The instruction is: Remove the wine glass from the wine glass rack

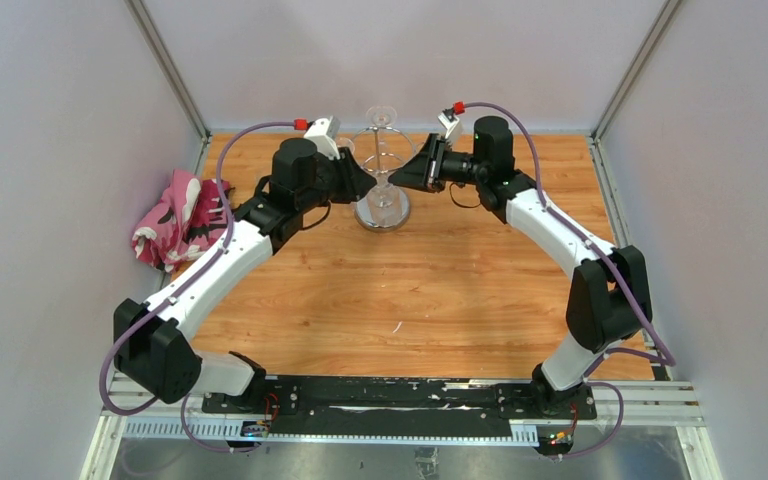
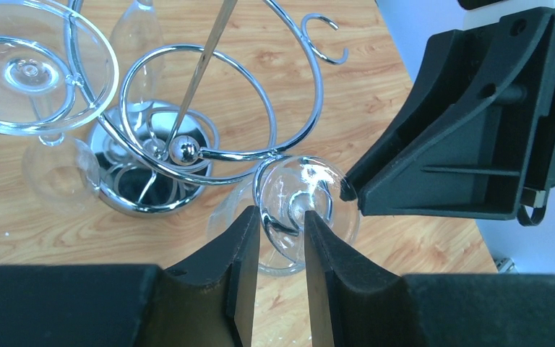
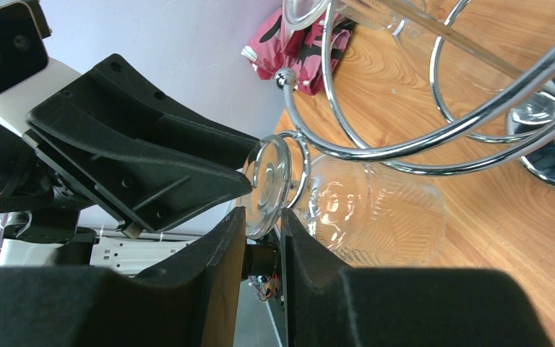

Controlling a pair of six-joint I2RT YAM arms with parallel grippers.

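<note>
The chrome wine glass rack (image 1: 382,212) stands at the table's far middle. A clear wine glass (image 1: 386,192) hangs upside down from one small ring of the rack (image 2: 186,150), between both grippers. My left gripper (image 2: 282,217) is open a narrow way, and the glass's foot (image 2: 289,181) shows through the gap. My right gripper (image 3: 262,213) comes from the opposite side. Its fingers straddle the rim of the foot (image 3: 267,173), which fills the gap; contact is unclear. The ribbed bowl (image 3: 376,210) hangs beyond. The right gripper's tip (image 2: 347,191) meets the foot.
A second glass (image 2: 22,72) hangs from a ring on the rack's other side, and a third foot (image 1: 381,115) shows at the top. A pink patterned cloth (image 1: 175,220) lies at the table's left edge. Grey walls enclose the table on three sides.
</note>
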